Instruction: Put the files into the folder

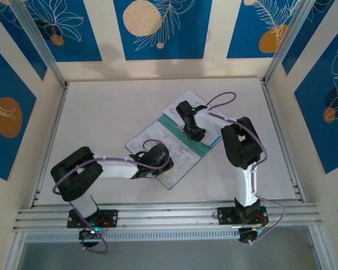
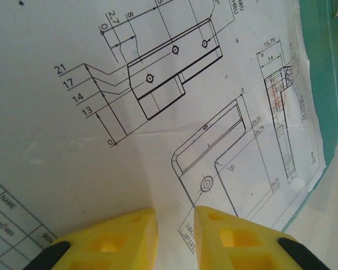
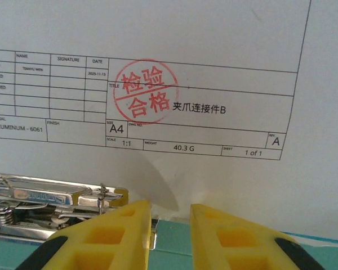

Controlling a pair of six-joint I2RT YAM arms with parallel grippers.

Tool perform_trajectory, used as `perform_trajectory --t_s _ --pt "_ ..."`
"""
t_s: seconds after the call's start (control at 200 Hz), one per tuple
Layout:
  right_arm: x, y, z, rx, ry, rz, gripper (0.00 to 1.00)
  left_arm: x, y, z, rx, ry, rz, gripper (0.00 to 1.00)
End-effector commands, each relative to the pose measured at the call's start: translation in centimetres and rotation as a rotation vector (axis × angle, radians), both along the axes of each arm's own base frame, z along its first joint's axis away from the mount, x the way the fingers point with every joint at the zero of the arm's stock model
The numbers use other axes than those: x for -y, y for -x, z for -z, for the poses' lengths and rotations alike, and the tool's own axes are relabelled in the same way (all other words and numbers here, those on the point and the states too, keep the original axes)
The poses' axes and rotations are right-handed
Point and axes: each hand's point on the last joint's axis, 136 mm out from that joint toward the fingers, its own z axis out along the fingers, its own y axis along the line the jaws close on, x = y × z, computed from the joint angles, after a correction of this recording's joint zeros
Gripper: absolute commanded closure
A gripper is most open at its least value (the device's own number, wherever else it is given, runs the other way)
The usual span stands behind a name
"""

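The teal folder [image 1: 200,148] lies open in the middle of the table with the files [image 1: 172,140], white sheets of line drawings, lying on it. My left gripper [image 1: 142,163] hovers low over the sheets' near-left part. In the left wrist view its yellow fingers [image 2: 129,230] stand slightly apart over a drawing sheet [image 2: 158,112], holding nothing, and the folder [image 2: 327,67] shows at the right edge. My right gripper [image 1: 194,135] is at the folder's far right. Its jaws [image 3: 170,209] are open beside the metal clip [image 3: 45,205], over the folder [image 3: 174,242] at the edge of a stamped sheet [image 3: 186,56].
The pale tabletop [image 1: 101,112] is fenced by aluminium rails [image 1: 281,135] at left, right and front. Blue patterned wall panels stand behind and at the sides.
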Motion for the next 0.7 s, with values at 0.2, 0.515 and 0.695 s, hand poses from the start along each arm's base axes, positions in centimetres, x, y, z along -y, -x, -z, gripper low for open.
perform_trajectory --t_s 0.2,0.515,0.695 --pt "-2.2 5.5 -2.5 -0.157 -0.187 -0.072 0.74 -3.0 1.0 2.9 -0.047 -0.133 -0.010 0.75" --pt "-1.5 5.6 -3.6 -0.131 -0.187 -0.066 0.74 -3.5 0.9 2.8 -0.046 -0.142 -0.010 0.75" --pt "-1.1 5.9 -5.0 -0.030 -0.238 -0.052 0.74 -3.9 0.9 2.6 -0.043 -0.154 -0.002 0.75"
